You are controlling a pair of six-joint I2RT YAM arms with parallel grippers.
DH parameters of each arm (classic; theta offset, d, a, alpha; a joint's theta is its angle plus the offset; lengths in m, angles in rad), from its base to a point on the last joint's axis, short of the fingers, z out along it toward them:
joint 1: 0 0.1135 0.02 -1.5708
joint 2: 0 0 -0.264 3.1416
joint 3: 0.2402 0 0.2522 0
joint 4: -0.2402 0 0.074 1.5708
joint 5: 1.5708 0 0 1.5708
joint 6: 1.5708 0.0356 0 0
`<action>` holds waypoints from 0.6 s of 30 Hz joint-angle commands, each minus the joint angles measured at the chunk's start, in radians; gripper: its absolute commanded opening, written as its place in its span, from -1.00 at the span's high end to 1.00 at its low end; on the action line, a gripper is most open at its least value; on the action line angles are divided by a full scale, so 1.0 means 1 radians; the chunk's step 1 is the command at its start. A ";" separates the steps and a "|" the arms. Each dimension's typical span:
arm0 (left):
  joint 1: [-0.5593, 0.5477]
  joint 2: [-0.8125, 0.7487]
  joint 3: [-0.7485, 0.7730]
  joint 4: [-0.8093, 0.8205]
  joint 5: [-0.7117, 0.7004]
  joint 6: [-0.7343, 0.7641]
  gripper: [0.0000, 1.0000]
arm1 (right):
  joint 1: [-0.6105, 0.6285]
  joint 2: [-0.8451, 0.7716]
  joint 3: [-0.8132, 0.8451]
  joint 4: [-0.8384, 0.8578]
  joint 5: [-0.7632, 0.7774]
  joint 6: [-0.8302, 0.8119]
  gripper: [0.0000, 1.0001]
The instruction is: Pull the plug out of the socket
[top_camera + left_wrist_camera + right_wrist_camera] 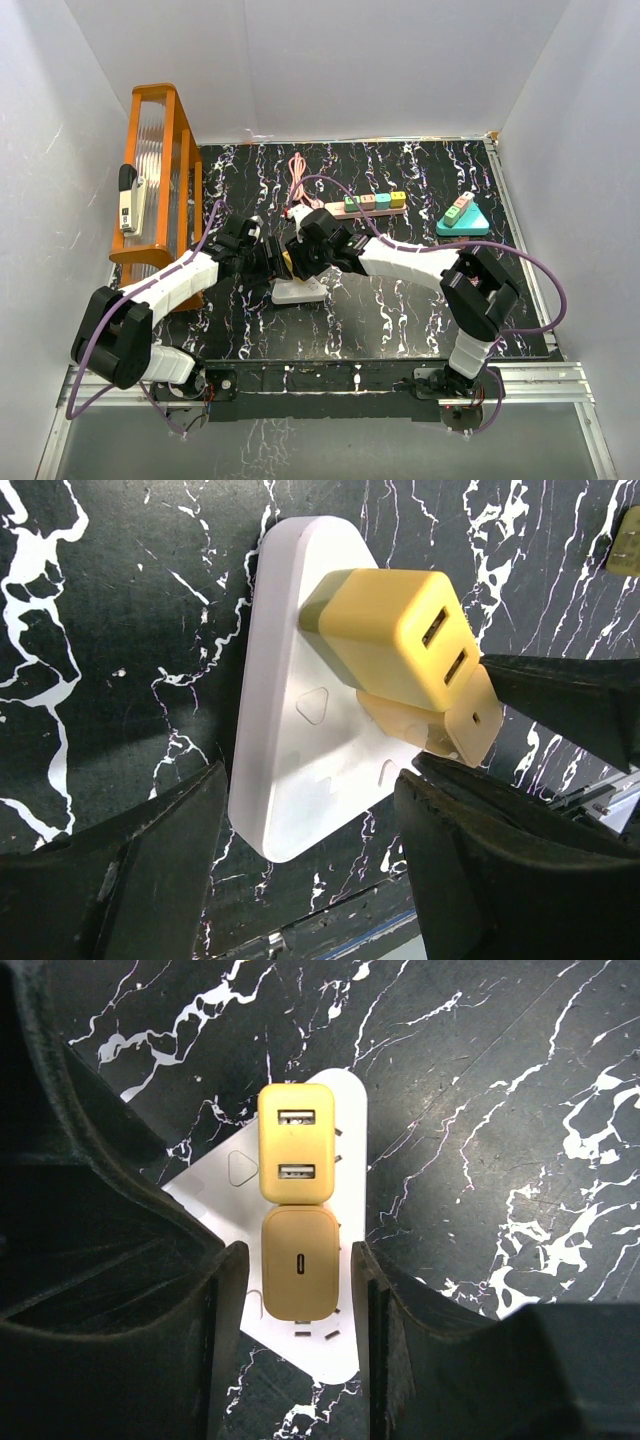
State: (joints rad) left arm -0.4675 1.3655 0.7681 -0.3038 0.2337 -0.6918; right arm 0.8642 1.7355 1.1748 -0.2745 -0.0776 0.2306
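Two arms meet at the white socket [300, 291] on the desk [390, 320]. The left end effector [312, 778], half open, straddles the socket's near end, not yet gripping it. The right end effector [300, 1260], narrowed, flanks the lower plug [470, 720] seated in the socket; contact is unclear.

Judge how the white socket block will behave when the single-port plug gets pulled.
Probably rigid: the socket block looks like hard moulded plastic. No fastening shows, so it may lift with the single-port plug unless held down. Its glossy sides could slip.
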 commanded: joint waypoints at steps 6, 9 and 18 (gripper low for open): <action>0.004 0.059 0.009 0.019 0.028 0.005 -0.33 | 0.012 0.032 0.043 0.043 -0.016 0.009 0.37; 0.003 0.080 0.012 0.035 0.020 0.004 -0.33 | 0.015 0.031 0.050 0.041 -0.020 0.009 0.47; 0.004 0.139 0.000 0.029 -0.017 0.026 -0.28 | 0.015 0.018 0.038 0.070 -0.048 0.031 0.59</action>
State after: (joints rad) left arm -0.4675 1.4853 0.7704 -0.2539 0.2466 -0.6884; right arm 0.8707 1.7626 1.1820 -0.2604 -0.0971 0.2420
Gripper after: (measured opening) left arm 0.651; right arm 0.311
